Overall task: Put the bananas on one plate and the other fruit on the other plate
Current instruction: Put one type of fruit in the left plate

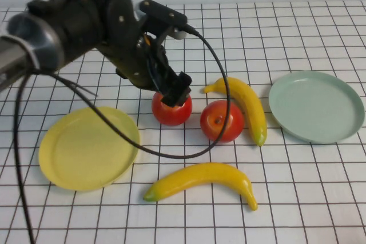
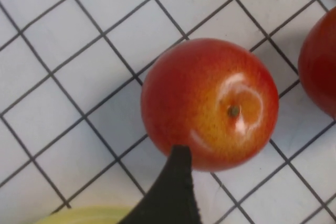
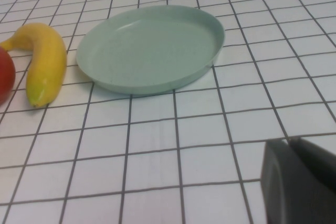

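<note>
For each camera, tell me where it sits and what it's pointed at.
High view: raised, angled down at both plates, bananas, apples; left end effector over the left apple.
Left wrist view: looks down on that apple; one black fingertip shows.
Right wrist view: low, faces the green plate; right end effector at the corner.
Shared: the left apple.

No readable text, labels, brands or numbers on anything in view; fruit, plates and both arms are all unmarked.
</note>
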You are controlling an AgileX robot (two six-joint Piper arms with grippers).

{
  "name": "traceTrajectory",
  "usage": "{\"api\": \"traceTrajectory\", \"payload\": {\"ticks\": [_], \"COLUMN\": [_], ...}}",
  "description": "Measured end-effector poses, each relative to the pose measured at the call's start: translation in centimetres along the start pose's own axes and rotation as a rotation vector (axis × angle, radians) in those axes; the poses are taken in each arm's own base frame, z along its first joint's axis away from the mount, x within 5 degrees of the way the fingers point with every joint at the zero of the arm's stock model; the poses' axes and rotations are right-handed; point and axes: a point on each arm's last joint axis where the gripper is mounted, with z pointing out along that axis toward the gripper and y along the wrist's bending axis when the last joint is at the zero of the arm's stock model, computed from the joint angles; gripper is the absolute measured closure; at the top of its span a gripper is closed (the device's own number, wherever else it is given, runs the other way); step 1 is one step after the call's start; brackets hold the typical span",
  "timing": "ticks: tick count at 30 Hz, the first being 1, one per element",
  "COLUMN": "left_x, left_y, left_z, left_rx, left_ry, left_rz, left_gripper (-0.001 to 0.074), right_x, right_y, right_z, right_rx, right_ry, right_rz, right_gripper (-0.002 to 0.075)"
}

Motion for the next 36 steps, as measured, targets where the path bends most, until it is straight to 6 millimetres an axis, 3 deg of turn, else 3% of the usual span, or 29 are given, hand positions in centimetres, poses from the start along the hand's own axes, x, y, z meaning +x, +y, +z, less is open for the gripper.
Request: {"api": "traceTrajectory", "payload": {"ticks": [8,15,36], "left_x": [-2.2,-2.1,-2.3], "left_y": [-0.4,-0.2,0.6], "left_z": [4.5,6.7,8.8], "left_rx": [-0.037,-0.04,-0.06], "left_ry": [0.084,0.119,0.084], "left_rz": [0.071,0.069,0.06], "left_gripper": [0.0067,0.0067,0.007], "right_x": [0.0,0.0,0.0], "right_y": [0.0,0.0,0.0], "right_z": [0.0,0.0,0.0], "right_rx": [0.0,0.0,0.0], "right_ry": [0.0,0.0,0.0], "right_rz": [0.0,0.0,0.0], "right_gripper": [0.0741,0.0741,0.0741]}}
